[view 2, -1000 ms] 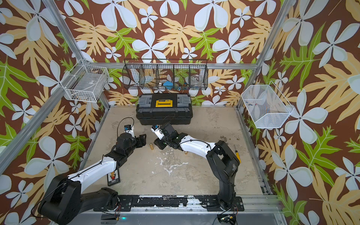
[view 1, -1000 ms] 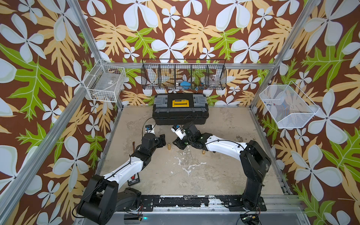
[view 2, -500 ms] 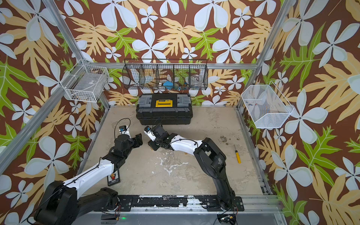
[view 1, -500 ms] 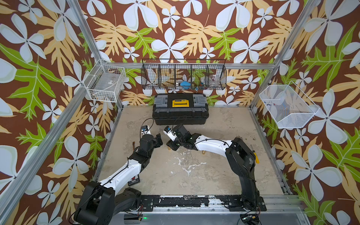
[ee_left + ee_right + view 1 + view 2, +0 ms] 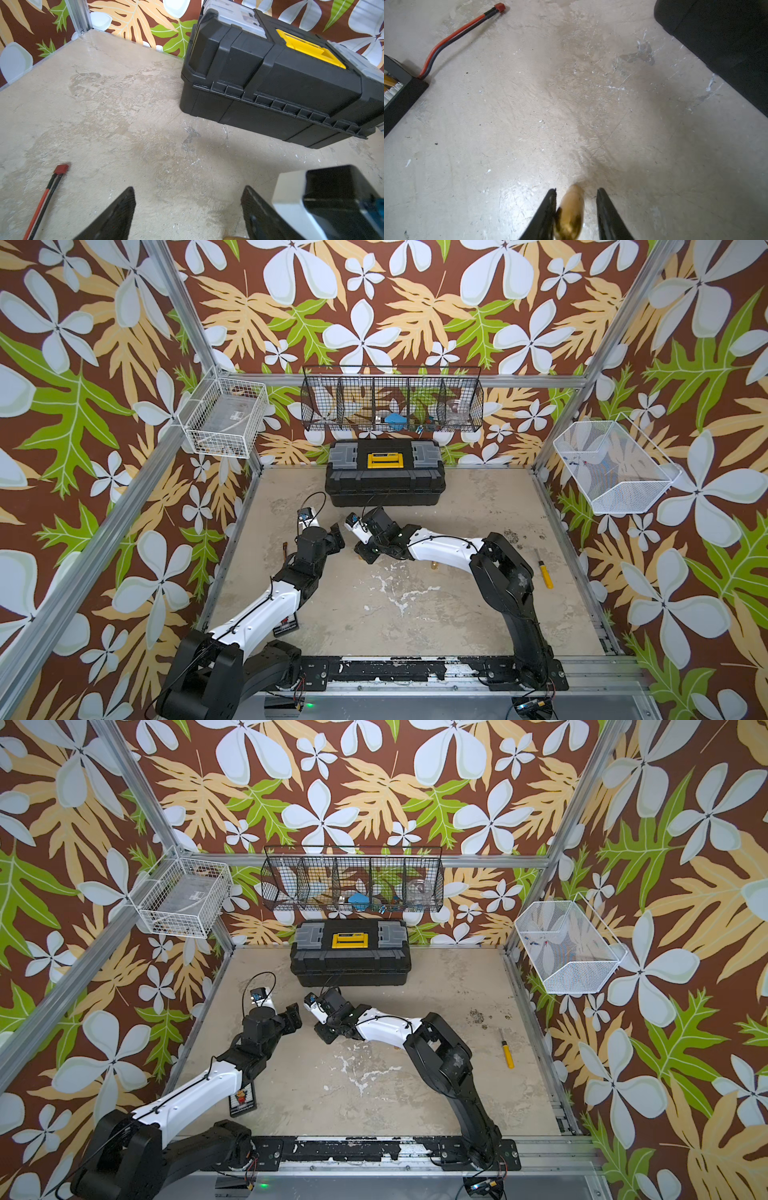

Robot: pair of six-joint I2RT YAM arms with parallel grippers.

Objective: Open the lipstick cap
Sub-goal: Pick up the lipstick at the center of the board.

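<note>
As my two arms meet low over the worktop (image 5: 508,124), a little in front of the black toolbox (image 5: 270,83), I list what is there.

Item, right pincer (image 5: 576,189): partly spread, tips down by the worktop, one finger on each side of the lipstick (image 5: 570,212). One finger (image 5: 548,207) lies against the gold body. The other stands just beside it, with a narrow gap showing. Not yet pinched from both sides.

Item, lipstick: gold, rounded at its far end, set between my right fingers. In both top views the right pincer covers it, so I place it by that alone: between the ends of my two arms, near the toolbox's front. Whether its cap is seated I cannot tell.

Item, left pincer (image 5: 188,188): spread wide, holding nothing, bare worktop between its fingers. It hangs just beside my right arm's wrist.

Item, red-and-black cable (image 5: 456,35): lies on the worktop, a red plug at its free end, the other end running to a black pack (image 5: 396,93).

Item, yellow-handled tool (image 5: 544,573): lies well apart, by the worktop's right edge.
</note>
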